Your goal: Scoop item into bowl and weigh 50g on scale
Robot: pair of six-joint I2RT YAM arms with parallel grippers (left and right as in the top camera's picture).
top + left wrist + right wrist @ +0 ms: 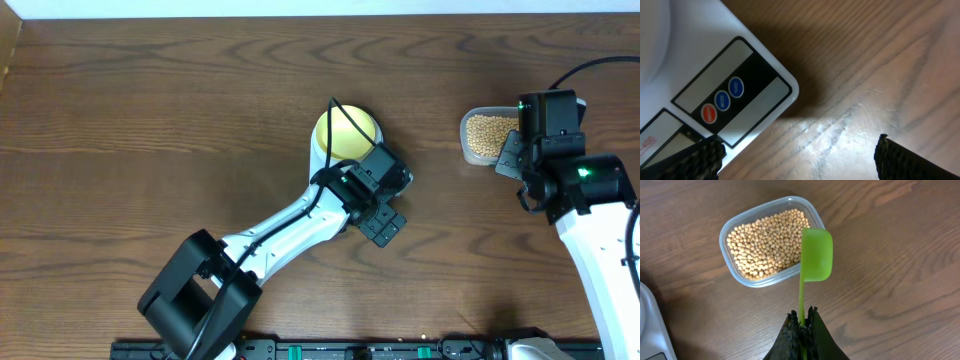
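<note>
The item, small tan-yellow beans (767, 242), fills a clear plastic tub (729, 260) on the table's right side. My right gripper (802, 315) is shut on the thin handle of a green scoop (816, 255). The scoop's head hovers over the tub's right rim, and no beans show on it. The pale yellow bowl (347, 133) sits on the white scale (690, 40), partly covered by my left arm. My left gripper (800, 160) is open over bare wood just off the scale's button corner, with nothing between its fingers (707, 155).
The tub of beans (485, 135) lies right of the bowl, with bare wood between them. A corner of the scale (647, 325) shows at the lower left of the right wrist view. The table's front edge carries a black rail (330, 350).
</note>
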